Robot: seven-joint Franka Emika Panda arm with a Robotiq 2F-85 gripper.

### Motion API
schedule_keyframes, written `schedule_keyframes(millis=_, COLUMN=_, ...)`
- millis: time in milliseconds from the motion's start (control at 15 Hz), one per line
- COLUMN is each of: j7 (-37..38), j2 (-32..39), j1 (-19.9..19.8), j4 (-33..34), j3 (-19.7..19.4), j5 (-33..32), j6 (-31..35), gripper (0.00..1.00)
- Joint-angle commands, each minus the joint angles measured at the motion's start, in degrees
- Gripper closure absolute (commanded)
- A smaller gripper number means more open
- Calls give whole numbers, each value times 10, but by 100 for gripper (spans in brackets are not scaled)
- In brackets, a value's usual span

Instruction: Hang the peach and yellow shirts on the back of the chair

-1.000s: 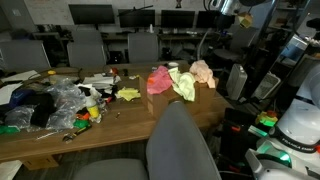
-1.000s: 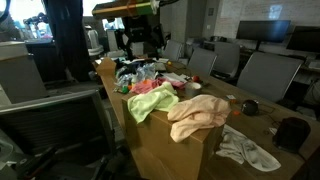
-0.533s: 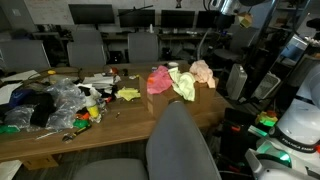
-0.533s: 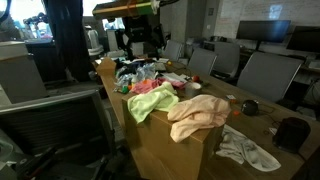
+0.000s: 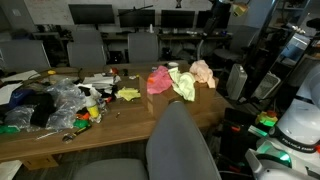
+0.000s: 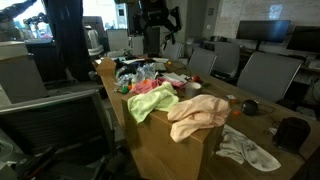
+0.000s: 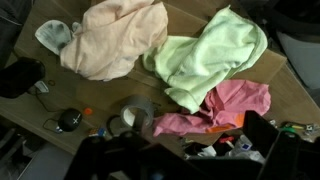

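The peach shirt [image 5: 204,72] lies crumpled at the table's end; it also shows in an exterior view [image 6: 198,113] and in the wrist view [image 7: 115,35]. The yellow-green shirt [image 5: 183,84] lies beside it, also seen in an exterior view [image 6: 152,100] and in the wrist view [image 7: 215,55]. A pink shirt [image 7: 232,105] touches the yellow one. The grey chair [image 5: 180,140] stands at the table's near side with a bare back. My gripper [image 6: 158,18] hangs high above the table, open and empty; its dark fingers [image 7: 190,160] frame the bottom of the wrist view.
A white cloth [image 6: 248,150], a roll of tape [image 7: 135,115] and a round black device [image 6: 290,132] lie near the shirts. Plastic bags and small items [image 5: 60,100] crowd the table's other end. Office chairs [image 5: 143,45] and monitors stand behind.
My gripper has risen well above the table, toward the top of both exterior views. The shirts have not moved.
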Motion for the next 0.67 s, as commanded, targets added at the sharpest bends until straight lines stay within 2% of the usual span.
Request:
schedule_keyframes(millis=0, j7=24, j2=88, j1=-9, j4=85, j3=-10, j5=31, j6=11, gripper=0)
schedule_keyframes(millis=600, j7=81, j2=293, j1=-54, j4=224, j3=-24, j5=99, j6=-9, gripper=0)
